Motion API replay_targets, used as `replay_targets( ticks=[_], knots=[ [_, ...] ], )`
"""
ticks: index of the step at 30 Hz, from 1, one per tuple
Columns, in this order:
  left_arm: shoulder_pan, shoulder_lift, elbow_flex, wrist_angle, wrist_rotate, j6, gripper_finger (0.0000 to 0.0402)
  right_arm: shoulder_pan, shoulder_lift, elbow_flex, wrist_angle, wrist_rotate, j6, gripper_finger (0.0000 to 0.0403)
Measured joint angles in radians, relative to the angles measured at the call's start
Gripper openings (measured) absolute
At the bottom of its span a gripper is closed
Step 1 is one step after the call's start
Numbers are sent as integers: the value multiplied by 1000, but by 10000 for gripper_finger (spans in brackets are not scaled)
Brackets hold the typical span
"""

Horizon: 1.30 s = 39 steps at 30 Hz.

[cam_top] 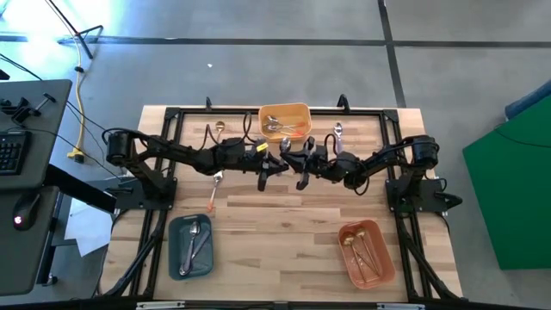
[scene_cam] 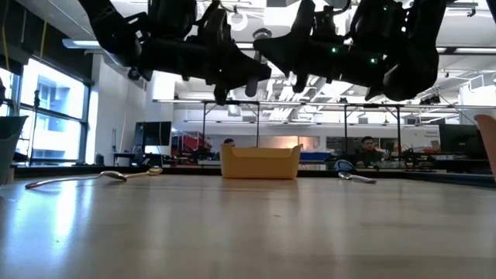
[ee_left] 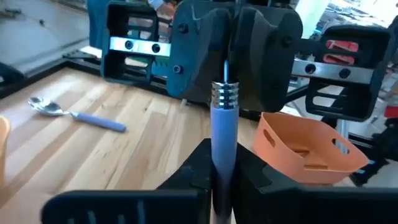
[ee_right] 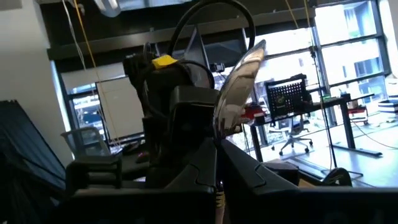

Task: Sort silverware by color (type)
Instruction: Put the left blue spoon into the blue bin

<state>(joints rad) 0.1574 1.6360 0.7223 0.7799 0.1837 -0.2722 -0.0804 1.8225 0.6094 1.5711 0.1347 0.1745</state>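
Above the worktop (cam_top: pixel 284 250), just in front of the yellow tray (cam_top: pixel 285 121), both tools meet, left tool (ee_left: pixel 224 177) and right tool (ee_right: pixel 214 165) each pinching one lavender-handled spoon (ee_left: pixel 224 134).

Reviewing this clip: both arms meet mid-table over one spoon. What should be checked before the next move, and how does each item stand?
1. Right gripper shut on the lavender-handled spoon, near its bowl: ok.
2. Left gripper closed on the spoon's handle: ok.
3. Spoon held above the table: ok.
4. Teal tray holds matching spoons: cannot tell.
5. All silverware sorted: not ok, loose spoons lie on the table.
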Motion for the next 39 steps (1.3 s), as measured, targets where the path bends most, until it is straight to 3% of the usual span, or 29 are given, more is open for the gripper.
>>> replay_targets(
  ticks=[4,8,15,21,24,28,35,39],
  knots=[
    [-1,0,-1,-24,6,-50,15,-5,0,0,-32,-2,4,7],
    [-6,-33,0,-110,-8,-92,11,-9,1,0,-51,4,8,51],
    [-66,-188,0,-395,-142,-140,11,-17,1,0,-48,6,56,162],
    [-158,-336,3,-702,-221,-335,11,-24,1,-1,-41,8,46,193],
    [-234,-381,47,-945,-242,-473,11,-43,-5,-1,-37,4,7,183],
    [-372,-391,167,-1232,-302,-669,11,-81,-39,-1,-64,-3,-11,140],
    [-647,-371,337,-1467,-394,-1203,11,-134,-124,-1,-226,-46,-19,17],
    [-814,-328,373,-1599,-402,-1564,11,-150,-153,-2,-324,-31,-25,14]
  ],
)
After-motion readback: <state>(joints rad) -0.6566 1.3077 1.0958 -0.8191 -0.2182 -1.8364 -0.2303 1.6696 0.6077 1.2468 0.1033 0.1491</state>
